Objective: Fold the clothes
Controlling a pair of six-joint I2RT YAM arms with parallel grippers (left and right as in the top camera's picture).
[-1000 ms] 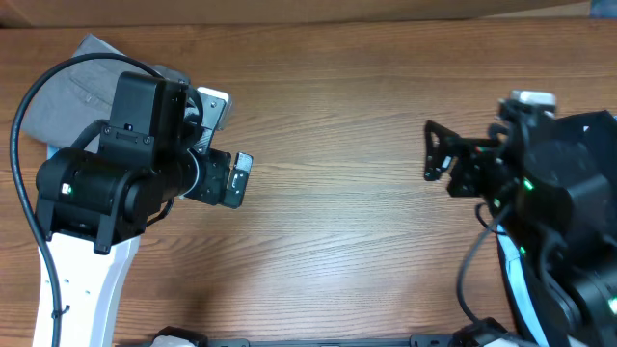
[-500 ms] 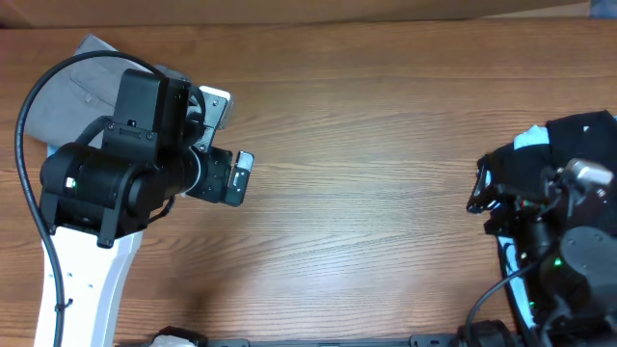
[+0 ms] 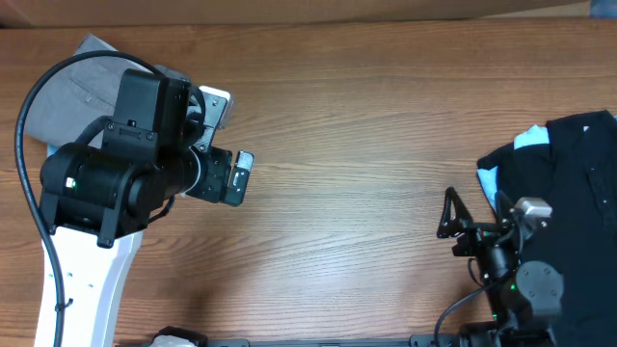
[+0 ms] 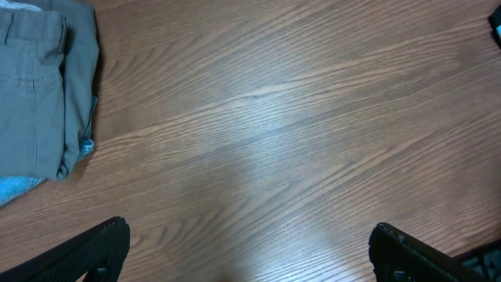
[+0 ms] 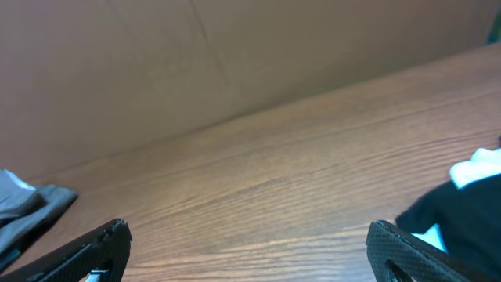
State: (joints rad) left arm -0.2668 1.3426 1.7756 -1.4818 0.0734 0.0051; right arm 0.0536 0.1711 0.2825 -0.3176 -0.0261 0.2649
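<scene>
Two piles; both your jaws stand wide, empty.
Folded grey-khaki cotton shorts point(image 4: 35, 86) lie far left, freeing the wooden bench point(image 3: 366, 145); the rumpled black garment point(image 3: 569, 193) at right is likely next.

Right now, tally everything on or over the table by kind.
Grey shorts: 1
Black garment: 1
Blue cloth under the shorts: 1
Blue cloth at the black garment's edge: 1
Open grippers: 2, left gripper and right gripper
Total: 6
</scene>
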